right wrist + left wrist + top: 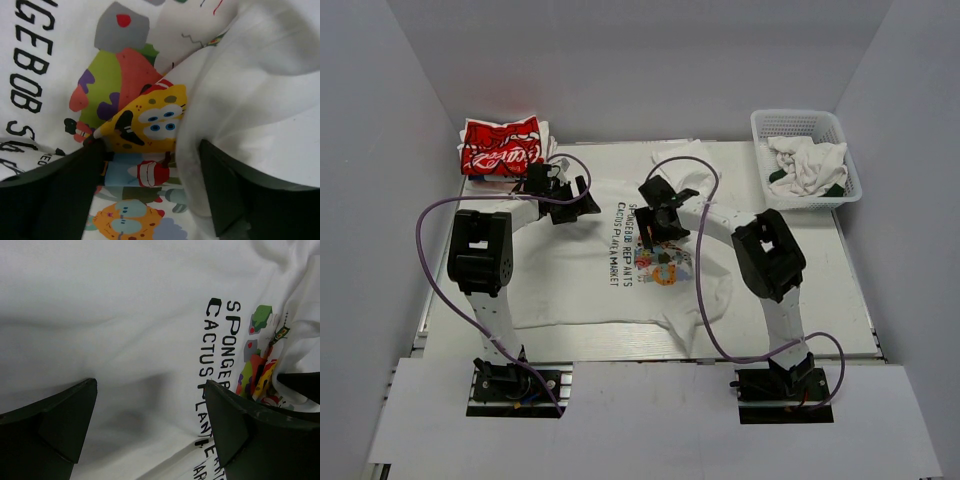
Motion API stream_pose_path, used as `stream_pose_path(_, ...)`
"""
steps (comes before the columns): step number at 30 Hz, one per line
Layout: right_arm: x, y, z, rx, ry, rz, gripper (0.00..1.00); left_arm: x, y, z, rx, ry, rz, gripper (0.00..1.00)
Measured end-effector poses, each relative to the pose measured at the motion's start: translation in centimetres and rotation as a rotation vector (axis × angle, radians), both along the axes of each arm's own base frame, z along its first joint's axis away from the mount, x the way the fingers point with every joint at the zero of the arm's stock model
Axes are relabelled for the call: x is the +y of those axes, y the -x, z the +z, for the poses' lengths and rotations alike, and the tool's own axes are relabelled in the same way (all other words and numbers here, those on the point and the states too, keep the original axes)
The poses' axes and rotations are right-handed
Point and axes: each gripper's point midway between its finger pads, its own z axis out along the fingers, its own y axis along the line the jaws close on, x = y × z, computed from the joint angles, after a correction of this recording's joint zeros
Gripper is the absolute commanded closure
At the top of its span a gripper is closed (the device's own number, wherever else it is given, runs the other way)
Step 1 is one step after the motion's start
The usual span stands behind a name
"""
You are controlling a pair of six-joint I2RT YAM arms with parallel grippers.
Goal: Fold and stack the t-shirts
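Observation:
The large white t-shirt (pixel 620 275) lies spread on the table, its dark lettering and cartoon print near the middle. Its right part is bunched and folded inward. The folded red t-shirt (pixel 502 146) with white script lies at the back left. My left gripper (pixel 566 203) hovers over the shirt's upper left. In the left wrist view it (pixel 150 415) is open and empty above plain white cloth (pixel 100 315) beside the lettering. My right gripper (pixel 658 220) is on the print. In the right wrist view it (pixel 150 185) is open, with a raised white fold (pixel 235 90) against its right finger (pixel 235 195).
A white plastic basket (pixel 840 135) with crumpled white and green cloth stands at the back right. Purple cables loop from both arms over the shirt. White walls close in the table on three sides.

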Motion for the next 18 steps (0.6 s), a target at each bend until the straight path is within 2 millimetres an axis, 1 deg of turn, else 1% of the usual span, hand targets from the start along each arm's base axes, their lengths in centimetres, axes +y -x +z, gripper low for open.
stream_pose_path(3, 0.3, 0.5, 0.0, 0.017, -0.009, 0.030, 0.10, 0.0, 0.0, 0.0, -0.001, -0.002, -0.003, 0.00)
stream_pose_path(6, 0.9, 1.2, 1.2, 0.007, -0.078, 0.084, 0.10, 0.0, 0.0, 0.0, -0.002, -0.003, -0.003, 0.00)
stream_pose_path(9, 1.3, 3.2, 4.0, -0.019, -0.196, 0.166, 0.10, 0.1, 0.0, 0.0, -0.002, -0.002, -0.004, 0.00)
stream_pose_path(12, 1.7, 4.4, 8.1, -0.110, -0.319, 0.235, 0.10, 0.2, 0.0, 0.0, -0.002, -0.001, -0.003, 0.00)
stream_pose_path(13, 1.6, 4.5, 9.3, -0.143, -0.344, 0.242, 0.10, 0.2, 0.0, 0.0, -0.002, 0.000, -0.003, 0.00)
stream_pose_path(15, 1.5, 3.9, 11.3, -0.210, -0.383, 0.238, 0.10, 0.2, 0.0, 0.0, -0.002, 0.000, -0.003, 0.00)
stream_pose_path(17, 0.8, 2.5, 12.1, -0.241, -0.401, 0.206, 0.10, 0.2, 0.0, 0.0, -0.001, 0.000, -0.004, 0.00)
stream_pose_path(18, 0.1, 1.7, 11.8, -0.236, -0.399, 0.180, 0.10, 0.2, 0.0, 0.0, -0.001, 0.000, -0.004, 0.00)
